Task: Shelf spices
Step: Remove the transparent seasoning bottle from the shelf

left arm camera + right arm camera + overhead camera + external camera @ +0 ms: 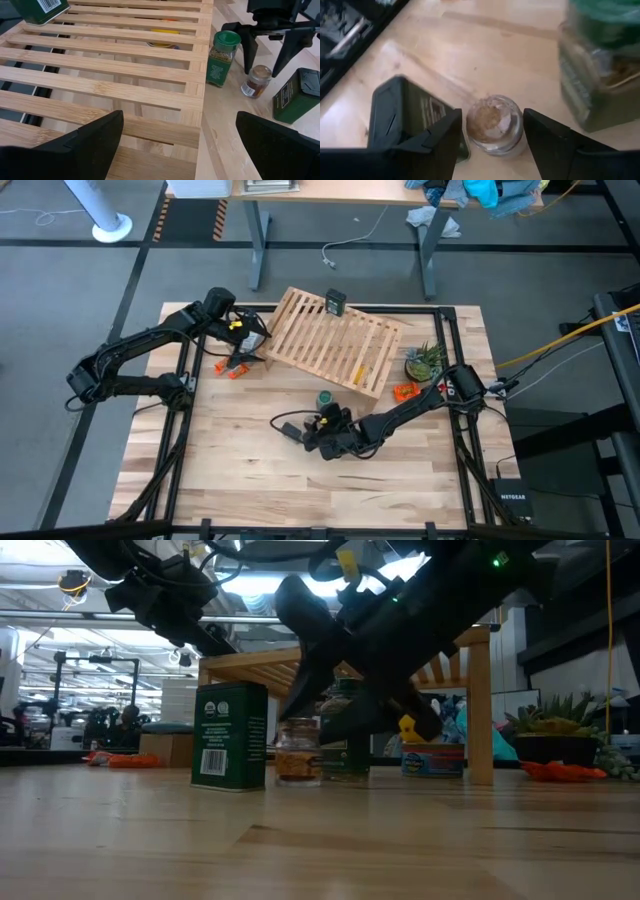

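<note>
The light-wood slatted shelf (335, 340) stands tilted at the table's far middle, with one dark squarish jar (335, 303) on its far edge. My left gripper (177, 135) hovers open over the shelf's left end. In front of the shelf three spices stand upright on the table: a green round jar (220, 57), a tiny clear glass jar (492, 122) and a second dark squarish jar (295, 95). My right gripper (492, 142) is open, slanting down from the near right. Its fingers stand on either side of the tiny jar. My right gripper's fingers (542, 137) stand close on either side of the tiny jar's lid (512, 120), coming down at a slant. The jar stands upright on the table. I cannot tell whether a finger touches it.
Orange pieces lie left of the shelf (232, 368) and at its right end (405, 391). A small potted plant (425, 360) stands at the far right. A yellow item (360, 372) lies under the slats. Bare tabletop (250, 480) stretches toward the near edge.
</note>
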Tool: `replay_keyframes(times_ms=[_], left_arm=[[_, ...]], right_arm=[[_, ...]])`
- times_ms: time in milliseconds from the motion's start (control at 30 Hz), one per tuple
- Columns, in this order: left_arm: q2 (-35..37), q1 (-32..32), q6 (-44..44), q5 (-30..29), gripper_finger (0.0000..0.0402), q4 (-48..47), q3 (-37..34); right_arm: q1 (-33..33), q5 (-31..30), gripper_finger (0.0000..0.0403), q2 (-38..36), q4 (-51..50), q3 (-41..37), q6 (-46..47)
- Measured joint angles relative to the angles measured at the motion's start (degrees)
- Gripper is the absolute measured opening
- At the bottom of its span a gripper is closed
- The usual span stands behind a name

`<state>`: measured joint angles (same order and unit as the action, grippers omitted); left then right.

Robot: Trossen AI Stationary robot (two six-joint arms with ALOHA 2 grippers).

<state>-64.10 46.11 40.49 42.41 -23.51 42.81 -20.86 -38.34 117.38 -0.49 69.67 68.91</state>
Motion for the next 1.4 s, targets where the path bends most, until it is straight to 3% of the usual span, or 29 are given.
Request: replay_keyframes(times_ms=[267, 733, 1033, 1400], left_arm=[[0.0, 0.0, 0.0, 0.0, 0.0379, -0.1, 0.0], [0.0, 0.0, 0.4, 0.0, 0.0379, -1.2, 0.0], [0.0, -1.3, 3.0, 1.0, 0.0379, -1.2, 0.0], [0.0, -2.0, 3.0, 1.1, 0.0379, -1.3, 0.0]], right_arm=[[0.0, 2.7, 0.0218, -0.1, -0.1, 0.1, -6.2], [-0.1, 10.1, 0.0218, -0.2, -0.6, 0.2, -6.6], [0.0, 6.2, 0.0218, -0.2, -1.1, 0.1, -7.9], [0.6, 7.4, 0.0218, -0.1, 0.3, 0.0, -8.3]])
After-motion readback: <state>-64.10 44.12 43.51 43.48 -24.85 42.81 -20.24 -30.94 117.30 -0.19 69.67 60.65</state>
